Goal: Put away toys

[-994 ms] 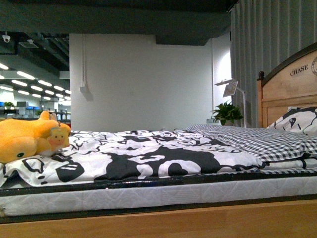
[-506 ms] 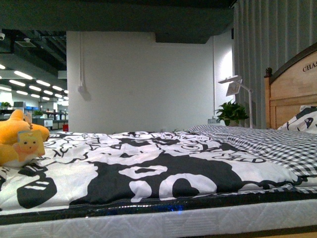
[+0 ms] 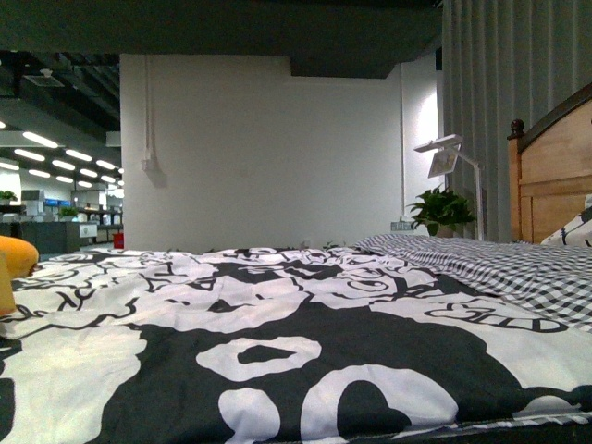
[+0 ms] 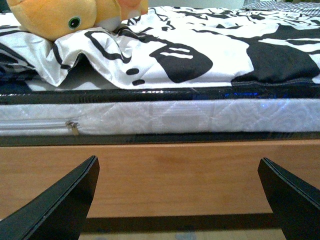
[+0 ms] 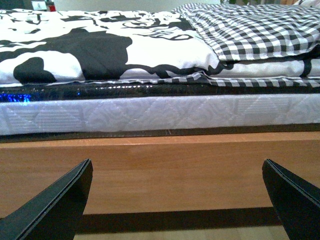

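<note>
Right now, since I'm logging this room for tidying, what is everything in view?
plush toy: one, orange-yellow, on the cover, left end
cover: one, black-and-white, spread over the bed
checked blanket: one, black-and-white, toward the headboard
mattress: one, white, under the cover
bed frame: one, wooden, below the mattress
headboard: one, wooden, far right
potted plant: one, green, beyond the bed
lamp: one, white, beside the plant
left gripper: one, black, jaws open, facing the frame
right gripper: one, black, jaws open, facing the frame

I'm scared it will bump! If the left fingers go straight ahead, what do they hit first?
Probably the wooden bed frame: it fills the gap between the open left fingers. The mattress and the orange plush toy sit higher, off that line. Depth is hard to judge.
</note>
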Motion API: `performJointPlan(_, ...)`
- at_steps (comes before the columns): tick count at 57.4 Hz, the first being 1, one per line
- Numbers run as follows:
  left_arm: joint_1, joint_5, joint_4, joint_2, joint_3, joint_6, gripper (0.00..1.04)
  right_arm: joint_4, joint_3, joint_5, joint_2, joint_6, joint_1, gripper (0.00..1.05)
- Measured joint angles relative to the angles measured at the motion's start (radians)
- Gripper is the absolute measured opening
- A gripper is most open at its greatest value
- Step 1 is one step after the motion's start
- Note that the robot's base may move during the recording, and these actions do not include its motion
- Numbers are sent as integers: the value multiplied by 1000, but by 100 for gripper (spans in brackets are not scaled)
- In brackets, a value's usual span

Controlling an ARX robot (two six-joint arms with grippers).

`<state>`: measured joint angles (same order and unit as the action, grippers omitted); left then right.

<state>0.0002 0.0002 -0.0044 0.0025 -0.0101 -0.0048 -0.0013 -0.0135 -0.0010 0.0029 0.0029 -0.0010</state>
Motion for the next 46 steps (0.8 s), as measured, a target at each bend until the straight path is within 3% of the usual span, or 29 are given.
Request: performJointPlan(46,0,3,0,0,0,0,99,0,0,5,0,0,0,103)
